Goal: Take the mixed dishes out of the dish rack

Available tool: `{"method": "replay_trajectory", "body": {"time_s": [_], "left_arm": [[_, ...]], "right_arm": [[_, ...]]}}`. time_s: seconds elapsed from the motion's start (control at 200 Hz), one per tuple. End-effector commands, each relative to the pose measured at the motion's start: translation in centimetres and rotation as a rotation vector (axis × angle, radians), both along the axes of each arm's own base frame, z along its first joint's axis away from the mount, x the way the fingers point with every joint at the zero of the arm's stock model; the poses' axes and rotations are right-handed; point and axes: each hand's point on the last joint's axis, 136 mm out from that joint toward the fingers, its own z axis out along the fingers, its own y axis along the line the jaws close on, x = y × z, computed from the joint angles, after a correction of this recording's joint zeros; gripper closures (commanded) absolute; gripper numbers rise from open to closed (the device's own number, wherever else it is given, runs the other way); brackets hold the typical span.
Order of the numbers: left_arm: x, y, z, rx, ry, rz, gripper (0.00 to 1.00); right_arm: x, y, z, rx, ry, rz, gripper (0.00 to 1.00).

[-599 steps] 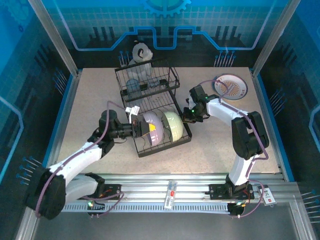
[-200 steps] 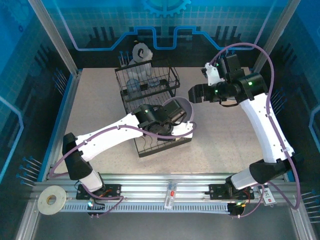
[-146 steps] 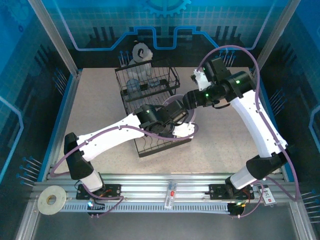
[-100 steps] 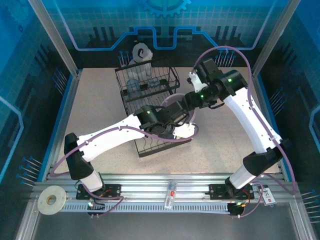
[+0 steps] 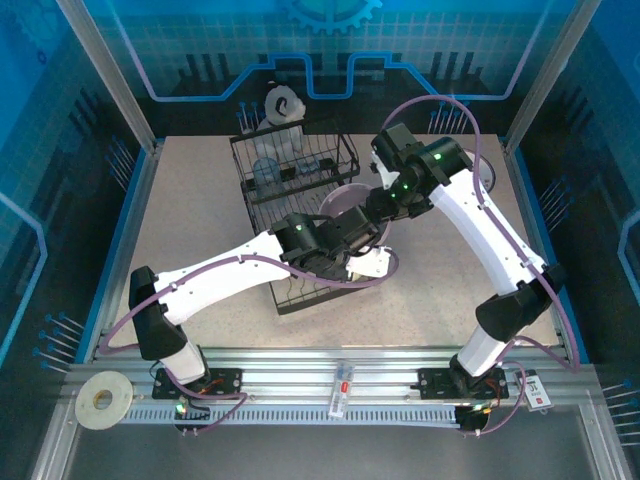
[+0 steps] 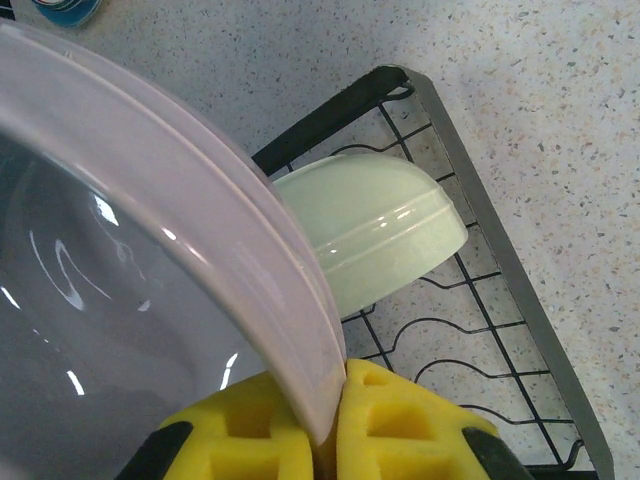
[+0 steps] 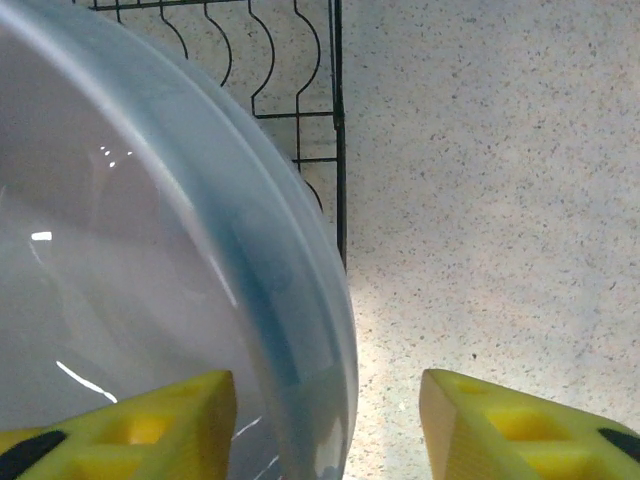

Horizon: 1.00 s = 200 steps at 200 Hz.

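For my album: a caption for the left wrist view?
Left gripper pinches the lavender bowl by its rim; a pale green bowl lies in the dish rack.

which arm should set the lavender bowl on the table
Likely right: right gripper straddles the rim of the lavender bowl beside bare table; left gripper pinches it from across the dish rack.

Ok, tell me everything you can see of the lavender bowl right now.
The lavender bowl is glossy, smooth, plastic-looking, with a thick rounded rim. It is held tilted above the dish rack. The left gripper pinches its rim between yellow pads; the right gripper straddles another part of the rim, jaws open, one finger clear of it.
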Motion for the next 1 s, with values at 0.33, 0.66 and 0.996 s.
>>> {"method": "replay_trajectory", "body": {"time_s": [0.33, 0.66, 0.996], "left_arm": [[2.0, -1.4, 4.5, -0.119, -0.153, 0.049, 1.0], [2.2, -1.8, 5.1, -0.154, -0.169, 0.051, 0.97], [2.7, -2.4, 6.7, -0.236, -0.246, 0.033, 0.01]], "right_arm": [[0.0, 0.4, 0.1, 0.012, 0.011, -0.066, 0.85], [0.4, 0.8, 0.2, 0.049, 0.006, -0.073, 1.0], [1.1, 0.8, 0.9, 0.112, -0.005, -0.09, 1.0]]}}
